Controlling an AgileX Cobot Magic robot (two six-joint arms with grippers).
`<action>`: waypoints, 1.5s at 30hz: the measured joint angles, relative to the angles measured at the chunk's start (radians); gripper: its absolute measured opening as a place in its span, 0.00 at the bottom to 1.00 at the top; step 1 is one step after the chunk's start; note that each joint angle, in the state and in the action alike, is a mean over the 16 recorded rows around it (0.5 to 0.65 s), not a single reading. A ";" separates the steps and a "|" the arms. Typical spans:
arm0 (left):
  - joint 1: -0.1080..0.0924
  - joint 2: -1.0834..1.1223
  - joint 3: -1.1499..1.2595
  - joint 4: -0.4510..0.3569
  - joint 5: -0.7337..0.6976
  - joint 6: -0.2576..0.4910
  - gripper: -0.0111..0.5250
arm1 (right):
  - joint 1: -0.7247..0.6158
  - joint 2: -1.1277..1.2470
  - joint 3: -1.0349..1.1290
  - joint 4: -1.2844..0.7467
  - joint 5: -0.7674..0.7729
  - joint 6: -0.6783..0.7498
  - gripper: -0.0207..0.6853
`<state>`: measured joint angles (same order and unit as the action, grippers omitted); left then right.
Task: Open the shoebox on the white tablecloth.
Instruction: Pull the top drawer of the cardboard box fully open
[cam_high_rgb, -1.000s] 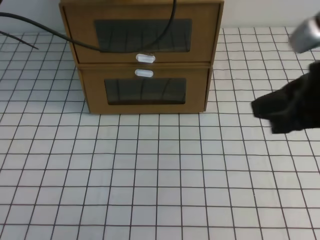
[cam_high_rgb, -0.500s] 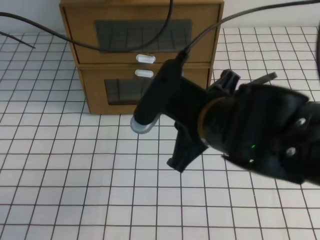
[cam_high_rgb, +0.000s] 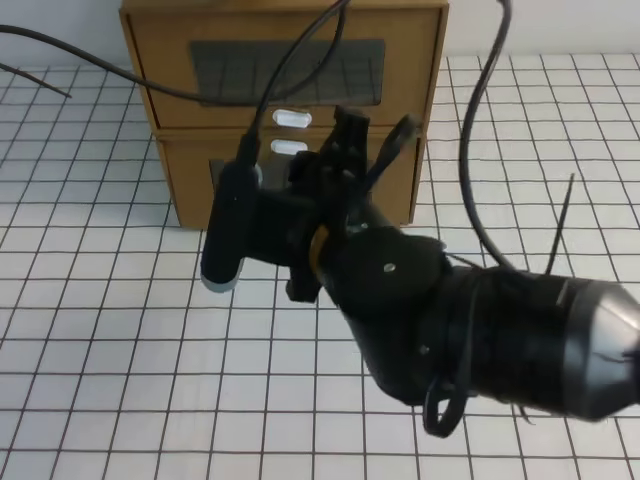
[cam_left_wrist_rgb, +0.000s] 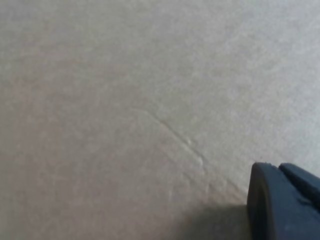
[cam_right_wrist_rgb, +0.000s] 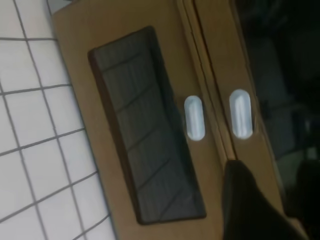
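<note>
The white tablecloth (cam_high_rgb: 120, 330) is covered at the back by the shoebox (cam_high_rgb: 185, 190), two stacked drawers. The right gripper (cam_high_rgb: 365, 150) is parked just before the lower pull tab (cam_right_wrist_rgb: 194, 118) (fingers look parted, nothing held). The tab's long axis runs sideways.

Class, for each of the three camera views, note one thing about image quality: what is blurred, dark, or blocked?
Exterior high: sharp, but the right arm blocks much of the shoebox. Left wrist: only a soft, creased beige surface and a blurred dark gripper tip at the corner. Right wrist: slightly soft; pull tabs glare white, windows dark, a black finger blurred.
</note>
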<state>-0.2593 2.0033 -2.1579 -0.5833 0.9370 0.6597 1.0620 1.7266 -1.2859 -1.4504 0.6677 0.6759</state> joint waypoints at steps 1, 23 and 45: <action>0.000 0.000 0.000 0.000 0.000 0.000 0.02 | 0.000 0.014 -0.003 -0.031 0.000 0.016 0.27; 0.000 0.000 0.000 -0.003 0.002 0.000 0.02 | -0.082 0.217 -0.165 -0.195 0.017 0.108 0.41; 0.000 0.000 -0.002 -0.004 0.003 0.000 0.02 | -0.154 0.282 -0.263 -0.200 -0.075 0.101 0.41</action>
<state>-0.2593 2.0036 -2.1596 -0.5870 0.9403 0.6597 0.9081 2.0088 -1.5490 -1.6500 0.5926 0.7765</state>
